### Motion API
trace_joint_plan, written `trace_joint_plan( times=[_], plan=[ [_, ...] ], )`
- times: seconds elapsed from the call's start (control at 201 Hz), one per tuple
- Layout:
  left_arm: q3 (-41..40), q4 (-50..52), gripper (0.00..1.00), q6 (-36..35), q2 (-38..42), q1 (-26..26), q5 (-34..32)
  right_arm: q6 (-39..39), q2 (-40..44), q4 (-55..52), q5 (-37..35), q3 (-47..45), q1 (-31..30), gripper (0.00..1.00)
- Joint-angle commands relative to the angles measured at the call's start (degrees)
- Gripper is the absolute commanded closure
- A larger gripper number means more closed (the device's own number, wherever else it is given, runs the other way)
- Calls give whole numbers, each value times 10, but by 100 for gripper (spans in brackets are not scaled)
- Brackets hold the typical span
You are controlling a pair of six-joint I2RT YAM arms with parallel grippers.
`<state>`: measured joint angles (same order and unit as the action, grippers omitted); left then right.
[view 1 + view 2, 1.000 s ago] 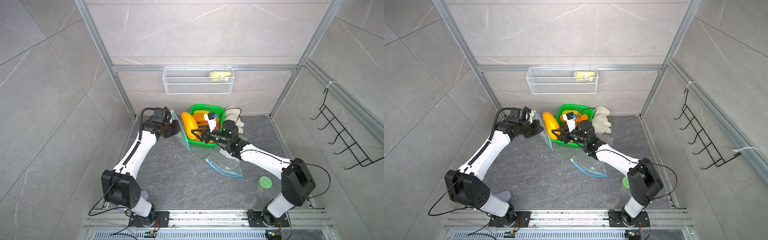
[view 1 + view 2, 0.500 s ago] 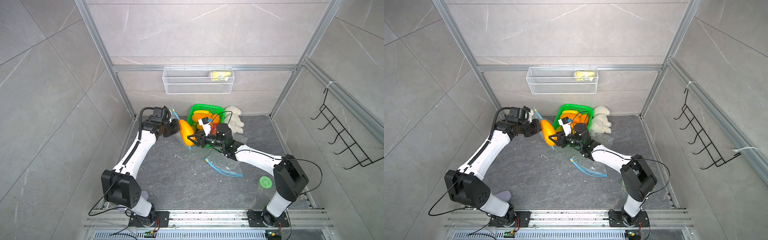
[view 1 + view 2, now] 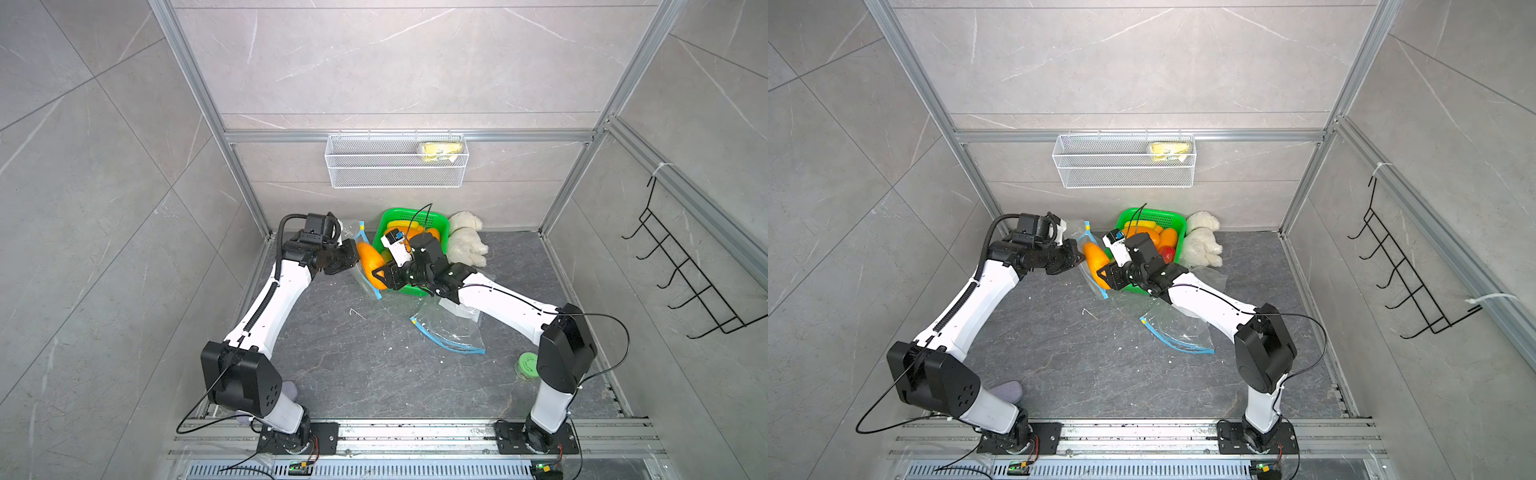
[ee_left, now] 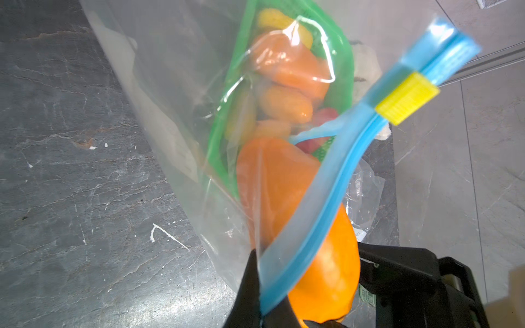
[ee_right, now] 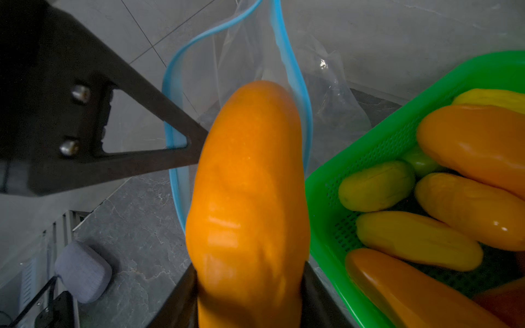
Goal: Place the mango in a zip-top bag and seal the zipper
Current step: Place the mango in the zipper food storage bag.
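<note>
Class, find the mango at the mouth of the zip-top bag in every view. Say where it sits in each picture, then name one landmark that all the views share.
Top view: mango near the centre, left of the green basket.
Top view: mango left of centre, beside the basket.
Left wrist: lower middle, partly behind the zip-top bag.
Right wrist: centre, large.
Shared landmark: the green basket.

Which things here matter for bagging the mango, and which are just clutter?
In use: mango, zip-top bag, left gripper pinching its rim, right gripper holding the mango.
Lying about: green basket, plush toy, spare bag, round green lid, wire shelf, hook rack.
</note>
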<state>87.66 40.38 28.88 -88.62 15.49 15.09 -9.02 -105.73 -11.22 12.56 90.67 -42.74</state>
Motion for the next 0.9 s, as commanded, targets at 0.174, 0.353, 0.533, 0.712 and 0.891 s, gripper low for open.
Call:
trace_joint_plan(
  times=[0.174,0.353,0.533,0.712,0.891],
  plan=[
    [12,28,100,-52,35,3,17,2,-70,-174,-55,159,-39,87],
    [8,47,100,-63,52,4,3,-36,-123,-246,-152,259,-46,88],
    [11,74,100,-69,60,4,-26,-23,-143,-270,-189,299,-61,87],
    [12,88,100,-70,51,4,-52,-26,-71,-113,-75,175,-75,88],
    [12,84,100,-58,56,3,-53,-35,-60,-30,0,112,-74,88]
  ],
)
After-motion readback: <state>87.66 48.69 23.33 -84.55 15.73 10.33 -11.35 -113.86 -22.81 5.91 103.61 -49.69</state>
